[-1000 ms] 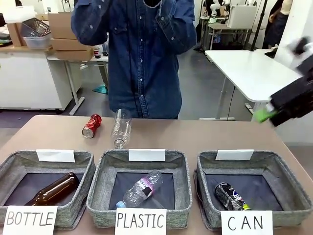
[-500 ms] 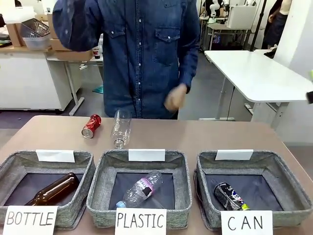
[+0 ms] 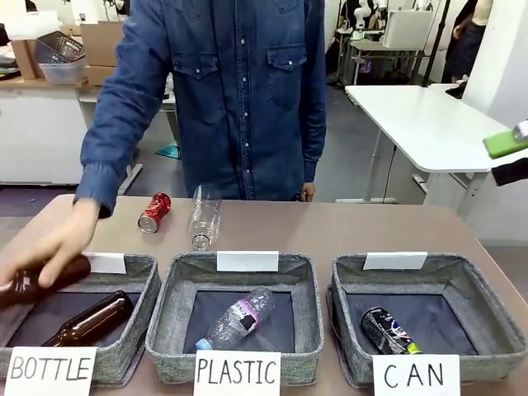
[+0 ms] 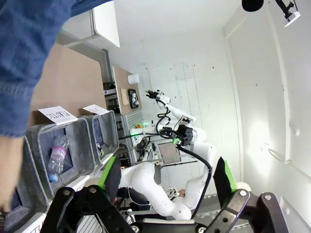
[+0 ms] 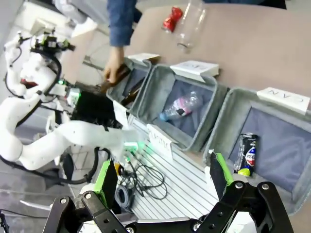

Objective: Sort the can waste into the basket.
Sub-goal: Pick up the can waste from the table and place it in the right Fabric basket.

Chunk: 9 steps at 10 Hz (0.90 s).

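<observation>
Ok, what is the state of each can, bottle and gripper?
red can, lying on the table
black can, lying in the CAN basket
clear bottle, lying on the table
labelled plastic bottle, lying in the PLASTIC basket
brown bottle, lying in the BOTTLE basket
second brown bottle, held in the person's hand
left gripper, open
right gripper, open

Three baskets line the tabletop's [image 3: 371,235] near edge.
BOTTLE basket [image 3: 147,307] at the left corner, PLASTIC basket [image 3: 175,363] mid-edge, CAN basket [image 3: 493,323] at the right corner with a can [image 3: 388,332] inside; a second can [image 3: 154,212] lies near the far edge, just left of a plastic bottle [image 3: 204,216].
</observation>
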Available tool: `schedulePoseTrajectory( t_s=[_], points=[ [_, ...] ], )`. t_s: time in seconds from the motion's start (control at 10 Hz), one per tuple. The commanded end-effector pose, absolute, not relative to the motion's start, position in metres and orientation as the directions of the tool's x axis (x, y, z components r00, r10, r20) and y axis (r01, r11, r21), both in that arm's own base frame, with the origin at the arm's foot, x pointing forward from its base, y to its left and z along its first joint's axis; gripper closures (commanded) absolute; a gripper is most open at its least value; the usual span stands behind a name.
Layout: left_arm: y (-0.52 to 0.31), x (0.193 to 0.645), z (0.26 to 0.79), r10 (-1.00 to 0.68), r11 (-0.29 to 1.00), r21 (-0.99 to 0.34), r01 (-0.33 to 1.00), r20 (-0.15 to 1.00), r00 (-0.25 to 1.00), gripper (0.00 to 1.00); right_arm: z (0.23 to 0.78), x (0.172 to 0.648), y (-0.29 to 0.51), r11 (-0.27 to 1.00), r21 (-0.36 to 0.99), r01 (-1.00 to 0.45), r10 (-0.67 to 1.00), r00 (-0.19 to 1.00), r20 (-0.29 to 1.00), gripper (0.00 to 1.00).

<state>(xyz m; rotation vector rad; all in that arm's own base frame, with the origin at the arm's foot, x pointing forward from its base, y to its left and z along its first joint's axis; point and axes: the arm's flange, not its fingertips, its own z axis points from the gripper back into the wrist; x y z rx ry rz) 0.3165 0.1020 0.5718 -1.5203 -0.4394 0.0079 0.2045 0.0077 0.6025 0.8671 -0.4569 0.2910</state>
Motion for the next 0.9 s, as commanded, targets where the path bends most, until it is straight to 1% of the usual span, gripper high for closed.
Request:
schedulePoseTrajectory(
  t_s=[0.0, 0.8],
  points=[
    [0.1026, 0.3156, 0.5722, 0.263, 0.065, -0.956, 0.285, 0.292, 0.919, 0.00, 0.6047, 0.2049, 0.0012, 0.614, 0.650, -0.447, 0.079, 0.855, 0.513, 0.00],
    [0.1026, 0.3156, 0.5722, 0.263, 0.065, -0.956, 0.285, 0.292, 0.919, 0.00, 0.6047, 0.2049, 0.0012, 0.614, 0.650, -0.447, 0.079, 0.855, 0.513, 0.00]
  ],
)
